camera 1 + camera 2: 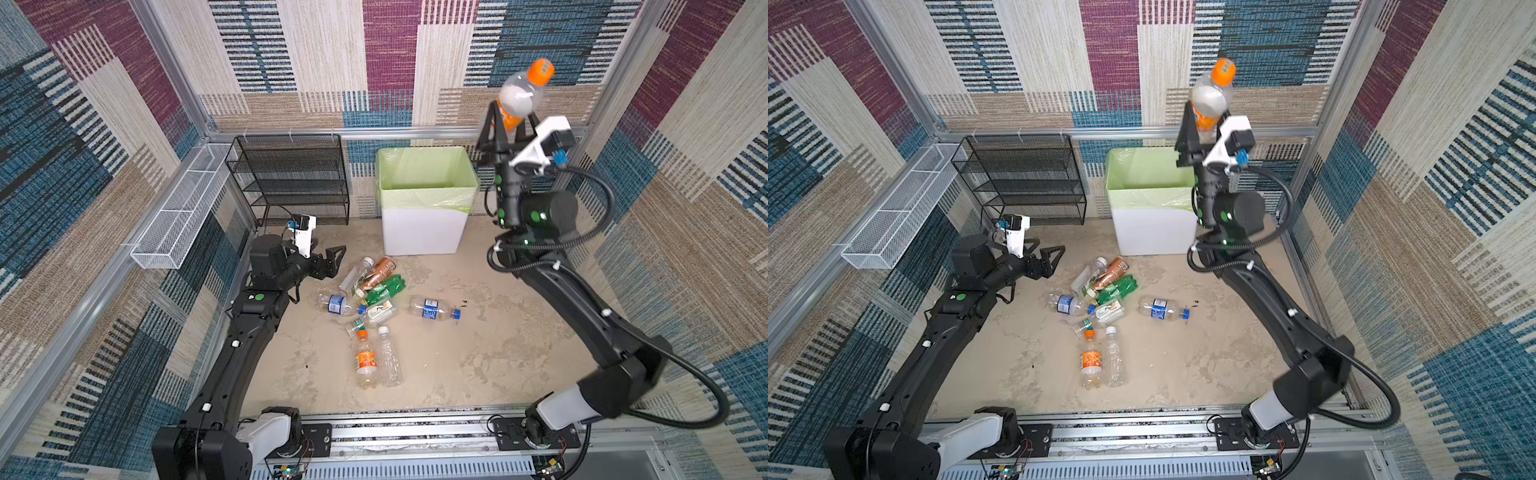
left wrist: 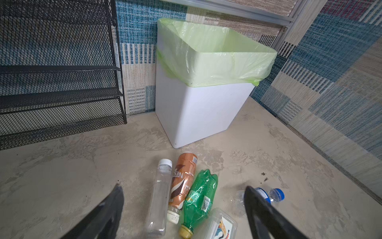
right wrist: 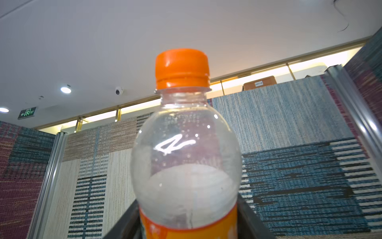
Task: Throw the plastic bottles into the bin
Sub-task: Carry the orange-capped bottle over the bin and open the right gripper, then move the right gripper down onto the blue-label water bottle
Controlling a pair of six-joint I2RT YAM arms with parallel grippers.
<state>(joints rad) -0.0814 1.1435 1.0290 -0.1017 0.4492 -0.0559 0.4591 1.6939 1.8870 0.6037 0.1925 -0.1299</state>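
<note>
- Overhead, an orange-capped bottle (image 1: 521, 93) is seen cap upward between the fingers of the right gripper (image 1: 510, 124), right of the bin (image 1: 424, 237) in both top views; it is clamped.
- The left gripper (image 2: 183, 187) is spread wide, empty, near the plastic bottles (image 1: 376, 299) scattered on the floor (image 1: 478, 353) before the bin.

bottles (image 1: 384, 291): heaped on floor | orange-capped bottle (image 1: 521, 97): upright, aloft | bin (image 1: 424, 232): upright

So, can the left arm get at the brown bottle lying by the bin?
Probably yes: the left gripper hangs open near the brown bottle with nothing between them, though a clear bottle and a green bottle lie close on either side.
</note>
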